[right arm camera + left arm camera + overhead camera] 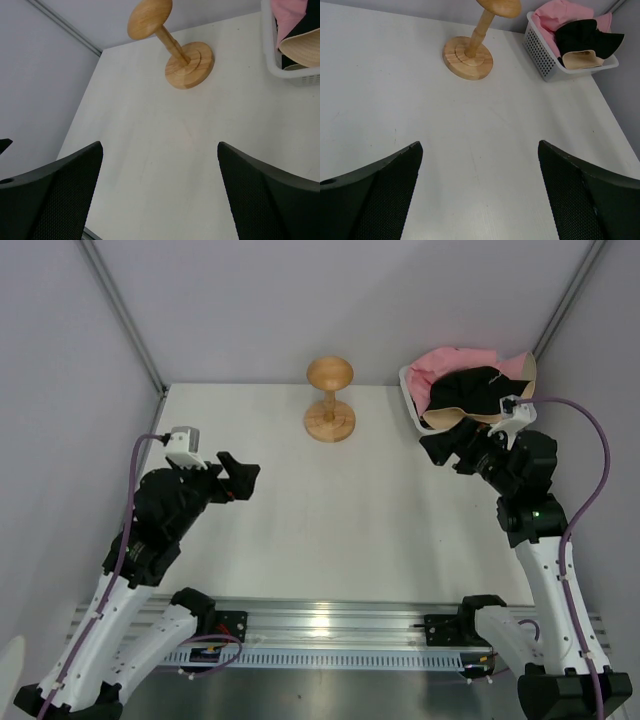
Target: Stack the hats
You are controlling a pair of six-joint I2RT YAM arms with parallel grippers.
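- Overhead, the top camera shows a white table (330,525) with two robot arms at its near edge. The hats (468,385) lie bunched together in a white mesh basket (408,392) at the far right corner, and none is on the table. A wooden stand (329,400) sits at the far middle, apart from the basket. The left gripper (240,478) hovers over the table's left side. The right gripper (442,446) hovers just in front of the basket. Both have their jaws spread wide and hold nothing.
- Left wrist camera: two dark fingers (375,200) stand far apart over bare tabletop. Beyond them are the stand and the basket, which holds pink fabric (560,15) at the back, black fabric (585,35) across the top, and a beige brim (582,59) against the near wall.
- Right wrist camera: this gripper's fingers (270,195) are also wide apart and empty. The stand lies ahead, and the basket's corner shows at the top right with pink, black and beige cloth inside.
- Handling, as a judgement: the hats look light, soft and floppy. They should sag and snag on each other, so pinching a brim edge or the crown of the topmost one seems safest.
- Count: one basket, one stand, two grippers. Three cloth colours are visible, but the pile is too tangled to count the hats.
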